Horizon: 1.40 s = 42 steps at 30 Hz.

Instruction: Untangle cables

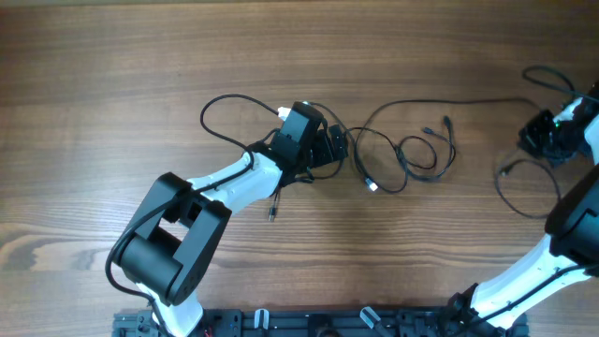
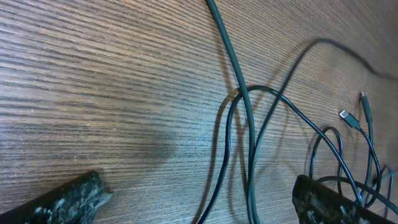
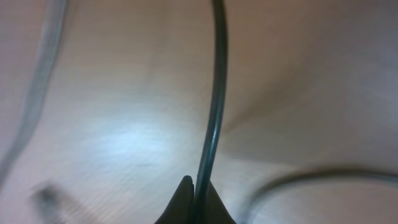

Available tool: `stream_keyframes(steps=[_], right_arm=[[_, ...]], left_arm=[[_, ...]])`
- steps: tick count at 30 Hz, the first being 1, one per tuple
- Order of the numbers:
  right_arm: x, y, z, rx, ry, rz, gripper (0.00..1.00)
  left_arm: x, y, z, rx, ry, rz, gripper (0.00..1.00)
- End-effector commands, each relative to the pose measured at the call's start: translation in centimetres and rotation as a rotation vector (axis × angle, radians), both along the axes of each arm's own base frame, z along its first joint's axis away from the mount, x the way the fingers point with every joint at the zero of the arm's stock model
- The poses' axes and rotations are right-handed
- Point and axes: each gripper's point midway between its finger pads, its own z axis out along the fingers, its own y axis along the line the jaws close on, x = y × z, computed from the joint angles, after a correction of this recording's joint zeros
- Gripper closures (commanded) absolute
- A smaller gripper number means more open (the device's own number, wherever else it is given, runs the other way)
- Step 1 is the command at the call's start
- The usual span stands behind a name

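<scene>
Loosely looped, the cables [image 1: 402,150] lie mid-table [image 1: 112,65], one strand trailing right. The right gripper [image 1: 538,139] is clamped on that strand. The left gripper [image 1: 339,147] stands spread over the loops, holding nothing. With nothing anchoring them, a rightward pull could tighten the crossings or drag everything. No legible writing anywhere.
</scene>
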Motion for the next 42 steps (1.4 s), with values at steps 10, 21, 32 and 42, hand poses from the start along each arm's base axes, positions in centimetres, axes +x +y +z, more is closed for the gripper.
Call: stream_keyframes(steps=[10,21,32,42], right_arm=[[9.3,16.7,12.1,-0.077,-0.517,0.581,0.96],[8.7,34.3,12.4,-0.108,-0.581,0.899,0.96],[2.1,41.5,3.5,-0.121,-0.284,1.134,0.96],[-0.2,39.8,-2.1,-0.306,-0.069,1.184,0.72]], left_arm=[[-1.6,1.8,-3.7,0.077,0.081,0.021,0.01],[0.1,6.0,-1.5,0.013,0.133,0.109,0.33],[2.8,14.6,1.2,-0.045,0.154,0.316,0.13],[2.2,15.7,0.7,-0.014,0.186,0.346,0.0]])
